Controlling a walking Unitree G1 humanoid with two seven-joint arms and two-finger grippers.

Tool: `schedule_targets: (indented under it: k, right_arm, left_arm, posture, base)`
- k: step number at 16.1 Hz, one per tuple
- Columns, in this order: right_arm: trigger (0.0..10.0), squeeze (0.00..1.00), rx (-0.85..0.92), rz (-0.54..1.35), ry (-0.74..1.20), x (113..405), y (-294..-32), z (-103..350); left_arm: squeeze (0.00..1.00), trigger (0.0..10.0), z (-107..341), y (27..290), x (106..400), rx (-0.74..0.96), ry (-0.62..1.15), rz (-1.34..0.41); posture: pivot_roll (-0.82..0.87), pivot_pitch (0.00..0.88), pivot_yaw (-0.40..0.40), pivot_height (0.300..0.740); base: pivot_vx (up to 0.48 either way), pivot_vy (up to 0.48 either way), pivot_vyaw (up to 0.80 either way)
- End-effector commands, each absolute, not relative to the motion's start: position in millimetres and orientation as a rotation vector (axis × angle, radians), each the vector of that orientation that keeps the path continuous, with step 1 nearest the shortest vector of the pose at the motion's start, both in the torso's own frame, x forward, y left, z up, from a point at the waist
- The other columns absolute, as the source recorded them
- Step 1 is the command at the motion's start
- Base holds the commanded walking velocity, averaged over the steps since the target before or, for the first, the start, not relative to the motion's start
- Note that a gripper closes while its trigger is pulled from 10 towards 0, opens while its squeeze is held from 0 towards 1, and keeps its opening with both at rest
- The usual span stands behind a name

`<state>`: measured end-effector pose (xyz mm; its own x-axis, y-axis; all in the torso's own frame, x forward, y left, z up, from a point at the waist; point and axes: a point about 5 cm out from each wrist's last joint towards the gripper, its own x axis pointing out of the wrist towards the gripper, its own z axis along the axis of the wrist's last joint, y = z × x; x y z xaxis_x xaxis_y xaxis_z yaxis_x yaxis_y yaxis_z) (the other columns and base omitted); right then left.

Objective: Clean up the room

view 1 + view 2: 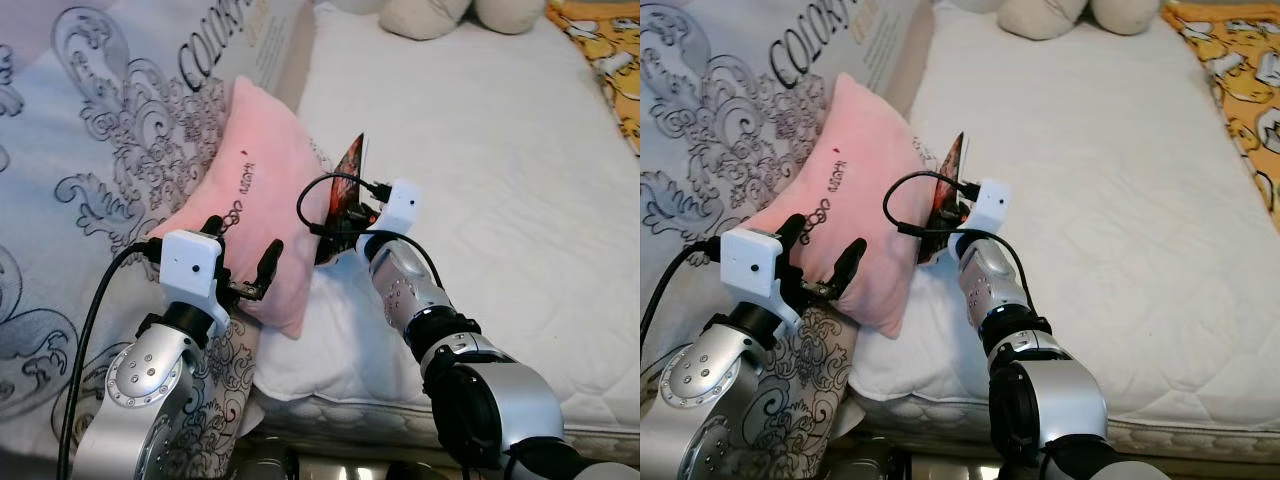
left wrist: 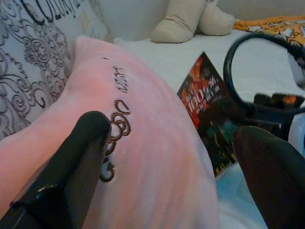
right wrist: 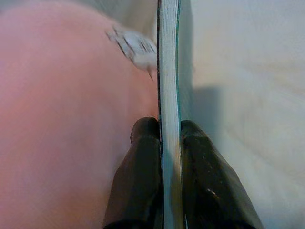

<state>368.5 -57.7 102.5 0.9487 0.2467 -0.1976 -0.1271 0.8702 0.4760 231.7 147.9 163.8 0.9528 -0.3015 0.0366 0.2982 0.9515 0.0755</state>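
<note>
A pink pillow (image 1: 255, 190) with dark embroidered letters lies on the white mattress (image 1: 480, 180), leaning against a patterned grey duvet (image 1: 90, 150). A thin book (image 1: 347, 180) with a black and red cover stands on edge just right of the pillow. My right gripper (image 3: 169, 131) is shut on the book's lower edge, one finger on each cover. My left gripper (image 1: 243, 258) is open at the pillow's near end, its fingers (image 2: 71, 162) spread over the pink fabric without closing on it.
A beige plush toy (image 1: 440, 15) sits at the head of the bed. An orange patterned blanket (image 1: 610, 60) lies at the far right. The mattress edge (image 1: 400, 415) runs just before me. The right half of the mattress is bare.
</note>
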Motion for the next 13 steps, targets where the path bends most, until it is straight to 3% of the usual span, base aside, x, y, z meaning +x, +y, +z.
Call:
schedule_targets:
  k: [1,4,6,7,8,13]
  right_arm:
    - [10.0,0.00,0.485,0.206,0.335,353.9,-41.9,82.6]
    - [10.0,0.00,0.377,0.077,0.501,331.5,-83.6,34.3]
    - [10.0,0.00,0.391,0.030,0.553,323.9,-94.6,22.3]
    - [10.0,0.76,0.383,0.015,0.566,322.2,-98.9,19.4]
    - [10.0,1.00,0.349,0.034,0.552,323.6,-102.4,20.7]
    - [10.0,1.00,0.159,0.105,0.426,339.9,-113.7,42.2]
  left_arm:
    - [0.00,10.0,167.0,146.2,229.4,0.070,-0.046,-0.321]
    - [0.00,10.0,164.6,142.8,230.5,0.057,-0.024,-0.338]
    - [0.00,10.0,165.8,140.2,234.3,0.054,-0.028,-0.349]
    - [0.00,10.0,166.0,139.3,236.0,0.053,-0.028,-0.352]
    - [0.00,10.0,165.8,138.0,238.0,0.049,-0.028,-0.354]
    - [0.00,10.0,165.8,124.8,255.1,0.013,-0.057,-0.368]
  posture:
    - [0.28,0.171,0.072,0.740]
    - [0.26,0.157,0.078,0.740]
    - [0.25,0.148,0.081,0.740]
    - [0.25,0.140,0.082,0.740]
    - [0.24,0.132,0.083,0.740]
    - [0.18,0.069,0.062,0.740]
  base:
    - [0.000,0.000,0.00]
    - [0.000,0.000,0.00]
    - [0.000,0.000,0.00]
    - [0.000,0.000,0.00]
    - [0.000,0.000,0.00]
    - [0.000,0.000,0.00]
